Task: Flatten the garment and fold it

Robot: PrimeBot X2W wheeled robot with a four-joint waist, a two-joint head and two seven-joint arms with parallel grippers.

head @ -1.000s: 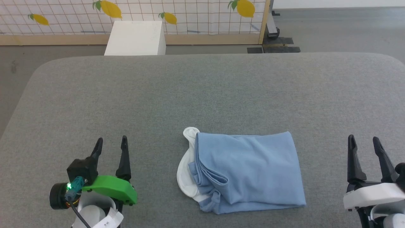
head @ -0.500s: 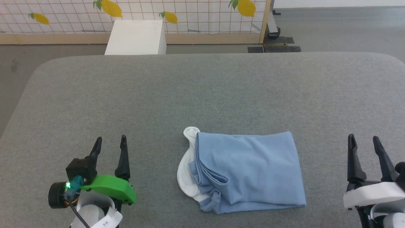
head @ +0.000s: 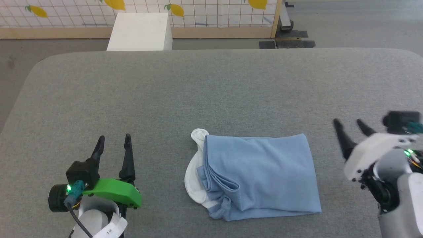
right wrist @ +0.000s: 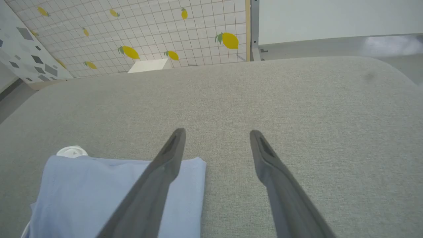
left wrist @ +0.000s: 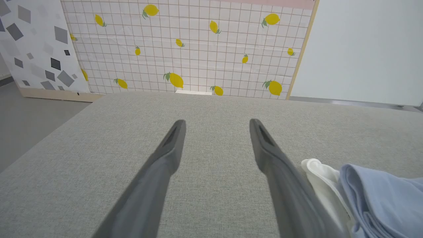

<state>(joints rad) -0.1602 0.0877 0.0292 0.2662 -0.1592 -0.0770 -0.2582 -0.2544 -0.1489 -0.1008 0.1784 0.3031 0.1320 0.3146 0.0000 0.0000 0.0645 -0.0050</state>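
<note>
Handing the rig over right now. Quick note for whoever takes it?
Left tool: open, empty, over the grey table, left of the polo shirt, not touching it.
Right tool: open, empty, right of the polo shirt, angled toward it, clear of it.
Polo shirt: on the near part of the table, doubled over in a rough rectangle, folds bunched on its left side, white collar sticking out there.
Done: nothing visible; it isn't flat.
Left: spread it flat, then fold.

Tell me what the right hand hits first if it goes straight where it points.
Probably the bare table: the open right hand aims past the corner of the shirt, not at it. Its height is unclear.
</note>
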